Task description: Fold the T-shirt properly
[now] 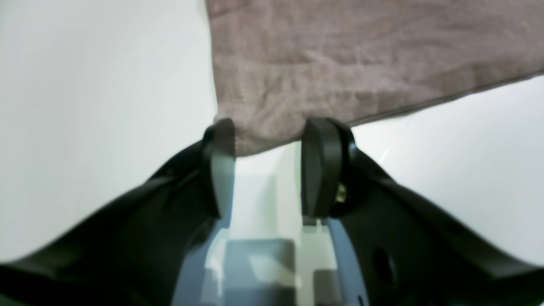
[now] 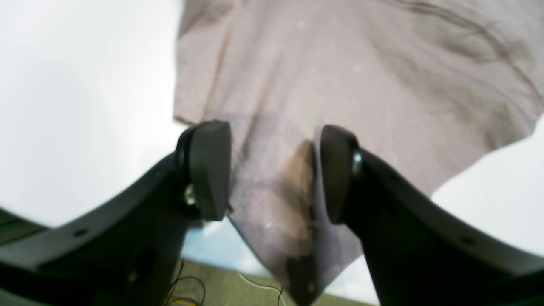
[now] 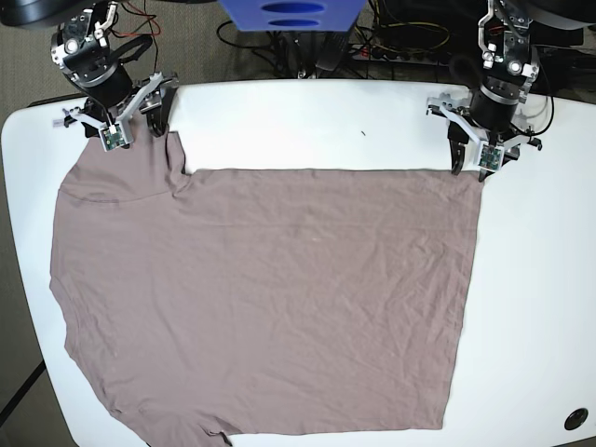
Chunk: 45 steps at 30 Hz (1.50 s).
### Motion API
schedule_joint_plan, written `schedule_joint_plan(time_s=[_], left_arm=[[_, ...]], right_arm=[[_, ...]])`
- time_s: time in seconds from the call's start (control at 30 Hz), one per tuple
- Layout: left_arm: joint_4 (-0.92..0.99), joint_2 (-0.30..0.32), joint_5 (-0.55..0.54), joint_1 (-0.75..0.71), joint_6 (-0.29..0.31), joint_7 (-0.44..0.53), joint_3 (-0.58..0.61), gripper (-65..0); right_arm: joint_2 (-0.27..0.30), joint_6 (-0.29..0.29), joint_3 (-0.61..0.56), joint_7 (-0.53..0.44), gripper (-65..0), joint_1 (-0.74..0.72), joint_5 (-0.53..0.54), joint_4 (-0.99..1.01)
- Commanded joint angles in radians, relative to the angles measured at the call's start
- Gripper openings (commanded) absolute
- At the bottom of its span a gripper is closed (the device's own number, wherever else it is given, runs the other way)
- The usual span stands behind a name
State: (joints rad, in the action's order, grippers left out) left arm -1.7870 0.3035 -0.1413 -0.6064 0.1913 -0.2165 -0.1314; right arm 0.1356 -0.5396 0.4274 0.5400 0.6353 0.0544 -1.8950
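Two grippers sit at the far corners of the T-shirt (image 3: 270,298), which lies spread flat across most of the white table (image 3: 549,307); its hem runs down the 3 o'clock side in the base view, and its neck and sleeves lie toward 9 o'clock. No fold shows in the cloth, so the task looks barely begun; every fold is left to make, and the present step reads as taking hold of the two far corners.

The left gripper (image 1: 267,163) is at about 1 o'clock in the base view, its jaws parted around the hem corner, with the fabric edge lying between the fingertips (image 1: 321,165) and a gap visible on either side; nothing is pinched. The right gripper (image 2: 272,170) is at about 11 o'clock, over the far sleeve; its jaws are likewise apart, straddling a raised ridge of cloth without closing on it.

Both wrist views are soft and blurred; whether the pads touch the fabric or the table cannot be told. The near sleeve at 7 o'clock is cut off by the frame's lower edge, and the collar is hard to make out.
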Motion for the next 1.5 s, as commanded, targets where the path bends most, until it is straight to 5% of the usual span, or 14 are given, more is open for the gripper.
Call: schedule_joint_plan(time_s=[0.0,1.47], left_arm=[[0.002,0.014,0.004,-0.006,0.006,-0.014,0.002,-38.4],[-0.013,0.012,-0.026,0.024,0.023,-0.128,0.006,-38.2]], right_arm=[[0.008,0.001,0.007,-0.009,-32.9,0.007,0.000,-0.016],[0.006,-0.002,0.026,0.005,-32.4,0.001,-0.006,0.002]])
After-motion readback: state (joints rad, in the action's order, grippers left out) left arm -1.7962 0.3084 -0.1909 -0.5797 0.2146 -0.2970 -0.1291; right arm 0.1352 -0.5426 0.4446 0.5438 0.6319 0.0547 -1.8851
